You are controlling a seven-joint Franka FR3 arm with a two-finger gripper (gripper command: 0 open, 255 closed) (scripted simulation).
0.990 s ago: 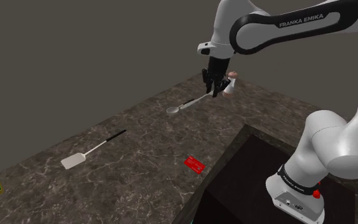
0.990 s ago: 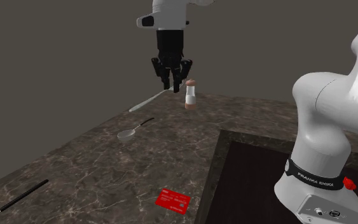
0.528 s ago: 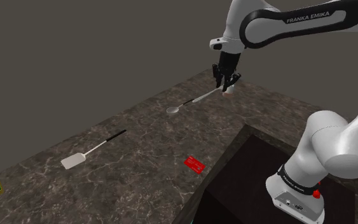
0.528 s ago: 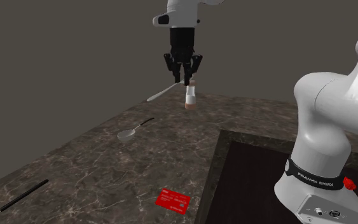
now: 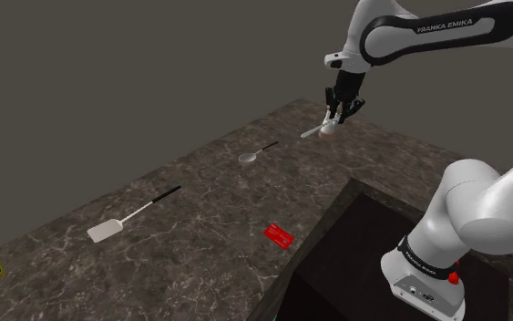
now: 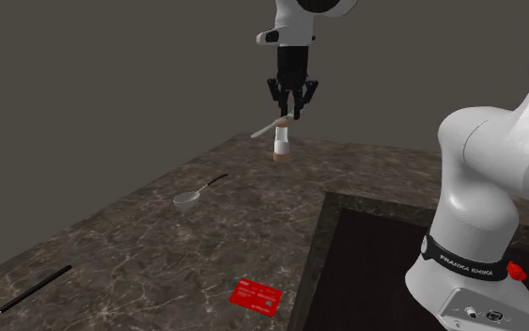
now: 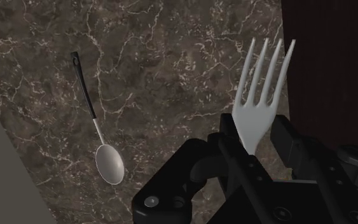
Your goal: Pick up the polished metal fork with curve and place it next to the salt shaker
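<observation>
The salt shaker stands upright just under the gripper, which clasps the fork, so it bars a straight way down. Bare veined countertop lies open around the shaker. The spoon lies well apart, and the red card and spatula farther off. A dark sink recess opens beside the stand.

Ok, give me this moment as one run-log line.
gripper: shut on fork | fork: off counter, just above salt shaker | placed: not yet | spoon: lying on counter
</observation>
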